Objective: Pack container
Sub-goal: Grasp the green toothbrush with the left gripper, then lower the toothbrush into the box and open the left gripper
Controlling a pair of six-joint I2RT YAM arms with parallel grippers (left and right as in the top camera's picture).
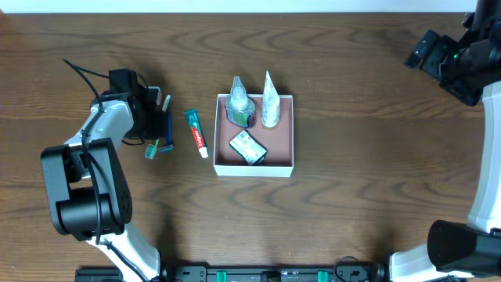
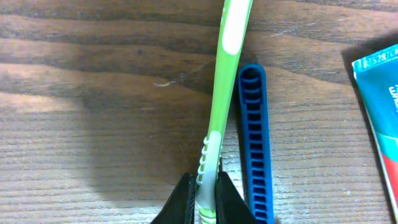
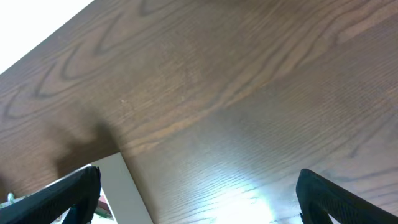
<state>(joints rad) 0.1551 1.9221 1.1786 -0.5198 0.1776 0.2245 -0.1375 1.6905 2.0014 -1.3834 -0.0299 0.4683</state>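
Pinching confirmed: your left gripper (image 2: 205,202) is closed on the handle of the green-and-white plastic toothbrush (image 2: 225,81), whose far end runs out of the wrist frame.
Your right gripper (image 3: 198,186) sits at the table's far right corner with its fingers spread wide. The shallow white-walled square container (image 1: 291,133) rests mid-table, apart from both.

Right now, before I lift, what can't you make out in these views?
- Toothbrush far end: left wrist view, cut off by top edge.
- Toothpaste tube: left wrist view, mostly beyond right edge.
- Container contents: right wrist view shows only a corner.
- Green packet label: overhead, too small.
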